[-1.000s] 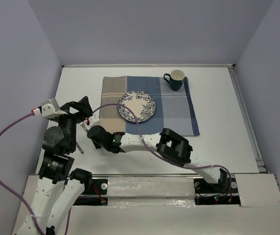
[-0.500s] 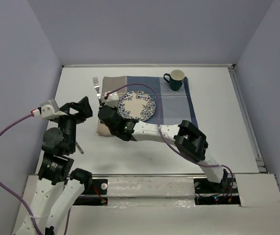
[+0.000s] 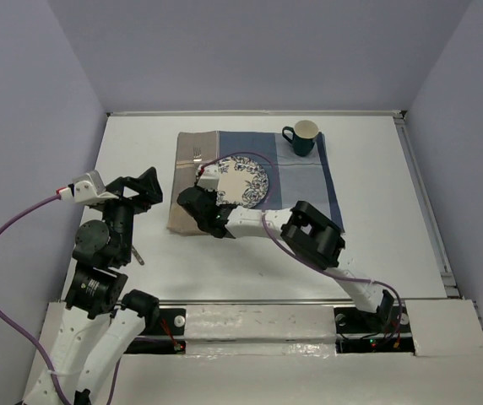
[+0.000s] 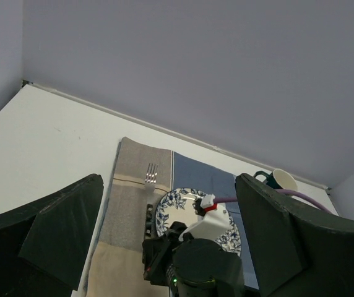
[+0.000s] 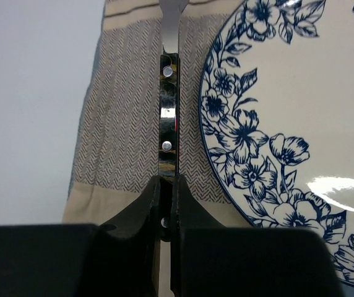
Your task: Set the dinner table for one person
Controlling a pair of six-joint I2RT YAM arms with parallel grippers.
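Right wrist view: white surface (image 5: 28,93) lies left of the fingers, carrying the striped placemat (image 5: 127,124). Right fingers (image 5: 145,213) pinch the fork (image 5: 168,93) by its handle; it points straight ahead over the placemat, with the floral plate (image 5: 288,93) just right. Left fingers (image 4: 59,229) are spread, holding nothing, above the surface.

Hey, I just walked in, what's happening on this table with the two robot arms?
A place for one is being set on the white table. The right hand is shut on a fork by its handle, holding it along the tan strip of the striped placemat, just left of the blue floral plate; whether it touches the cloth is unclear. A green mug stands on the mat's far right corner. The left hand hangs open, holding nothing.
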